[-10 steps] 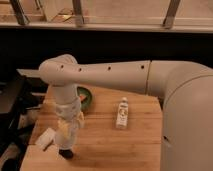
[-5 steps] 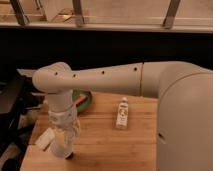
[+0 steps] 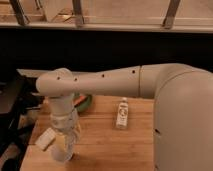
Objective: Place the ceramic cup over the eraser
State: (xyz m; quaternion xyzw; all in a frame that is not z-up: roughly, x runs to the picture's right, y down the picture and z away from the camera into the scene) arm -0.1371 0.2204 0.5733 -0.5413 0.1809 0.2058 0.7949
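At the lower left of the frame, the gripper (image 3: pixel 65 142) is seen pointing down at a slant, well above the wooden table (image 3: pixel 110 145). Whether it is clamped on anything or slack cannot be told. A pale, whitish shape at its tip is taken to be the ceramic cup (image 3: pixel 64 151). The eraser is not seen at all; it is judged to be hidden under the cup or behind the wrist.

Just beside the cup, to its left, a pale flat block (image 3: pixel 45 139) is found. A green dish (image 3: pixel 84 102) is partly hidden behind the arm (image 3: pixel 100 82), and a small bottle (image 3: pixel 121 112) is laid well apart towards the centre.

Several faults can be expected from here. If the cup is off centre, its rim may be landed on the eraser, so that the cup is left tilted and tipped at release. The block may be nudged by the rim. If the cup is caught as the gripper is raised, the eraser may be uncovered.
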